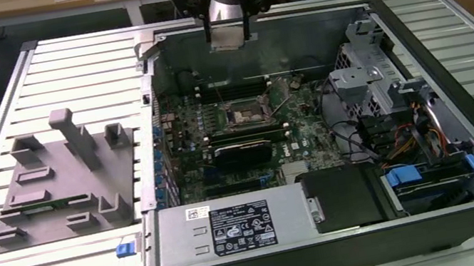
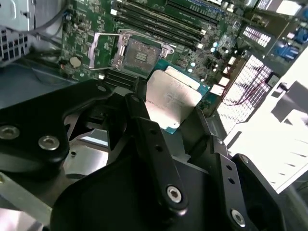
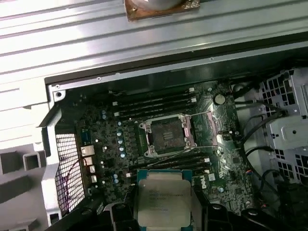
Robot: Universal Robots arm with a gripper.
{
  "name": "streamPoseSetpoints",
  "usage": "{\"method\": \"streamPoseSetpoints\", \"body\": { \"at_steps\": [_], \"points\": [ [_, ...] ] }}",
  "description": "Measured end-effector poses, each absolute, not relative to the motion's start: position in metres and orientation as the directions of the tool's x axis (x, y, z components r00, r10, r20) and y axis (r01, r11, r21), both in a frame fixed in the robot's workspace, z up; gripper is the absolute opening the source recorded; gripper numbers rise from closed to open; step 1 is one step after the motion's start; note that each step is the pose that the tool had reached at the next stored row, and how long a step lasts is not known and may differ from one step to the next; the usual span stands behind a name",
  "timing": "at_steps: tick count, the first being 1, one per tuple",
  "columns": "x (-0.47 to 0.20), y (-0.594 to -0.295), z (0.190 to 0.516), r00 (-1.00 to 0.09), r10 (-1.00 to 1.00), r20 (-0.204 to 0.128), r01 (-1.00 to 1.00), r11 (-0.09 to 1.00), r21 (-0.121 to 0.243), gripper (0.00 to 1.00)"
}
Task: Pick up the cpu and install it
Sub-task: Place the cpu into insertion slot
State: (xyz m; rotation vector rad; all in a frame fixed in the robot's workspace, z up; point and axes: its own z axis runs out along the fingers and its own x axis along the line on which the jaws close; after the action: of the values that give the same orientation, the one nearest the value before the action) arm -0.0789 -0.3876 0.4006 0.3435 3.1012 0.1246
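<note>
My gripper [image 1: 228, 32] hangs above the far wall of the open computer case [image 1: 415, 45], shut on the cpu [image 1: 228, 37]. In both wrist views the cpu [image 2: 173, 98] [image 3: 162, 197] is a flat silvery square with a blue-green rim, clamped by its edges between the black fingers [image 2: 144, 125]. The open socket [image 1: 245, 111] sits on the green motherboard, below and ahead of the chip, with its metal frame lifted and its centre bare [image 2: 140, 51] [image 3: 167, 135]. The cpu is well above the board and touches nothing.
A grey plastic holder [image 1: 63, 184] lies on the slatted table at the exterior view's left. Inside the case are a silver power supply box [image 1: 224, 229], a black module [image 1: 348, 194], drive cages [image 1: 372, 74], cables [image 1: 392, 136] and memory slots [image 3: 154, 103] beside the socket.
</note>
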Motion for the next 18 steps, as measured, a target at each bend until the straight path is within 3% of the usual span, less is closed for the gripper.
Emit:
{"method": "streamPoseSetpoints", "body": {
  "at_steps": [18],
  "points": [
    [-0.0788, -0.3873, 0.3971, -0.880, 0.475, -0.011, 0.473, 0.877, 0.078, 0.53]
  ]
}}
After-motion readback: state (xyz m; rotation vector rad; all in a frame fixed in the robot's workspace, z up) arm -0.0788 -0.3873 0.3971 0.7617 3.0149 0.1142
